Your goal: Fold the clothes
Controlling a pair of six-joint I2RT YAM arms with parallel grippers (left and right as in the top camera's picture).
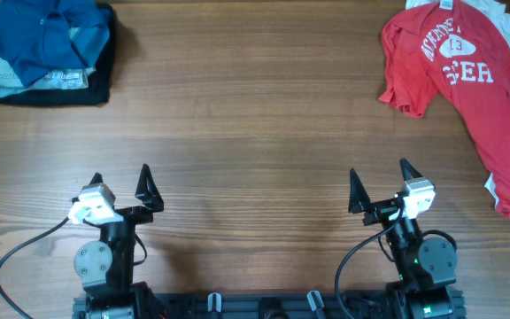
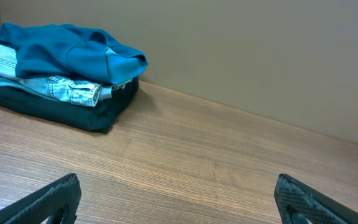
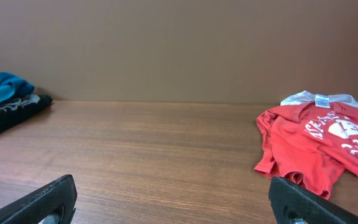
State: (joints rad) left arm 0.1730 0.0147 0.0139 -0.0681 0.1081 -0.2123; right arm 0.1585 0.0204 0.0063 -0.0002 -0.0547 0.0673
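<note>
We judge the folding hardly begun. Our left gripper (image 1: 120, 175) and right gripper (image 1: 378, 170) both stand spread and empty by the table's (image 1: 255, 115) near edge. The red T-shirt (image 1: 467, 80) sprawls unfolded at the far right corner. The blue shirt (image 1: 47, 35) lies rumpled atop folded jeans (image 1: 7, 81) at the far left corner. We read "13" and "CER" on the red one; the other lettering is unclear.

Ctr table (image 1: 255, 115) free; stack (image 1: 42, 53) L corner, red tee (image 1: 467, 80) R.
</note>
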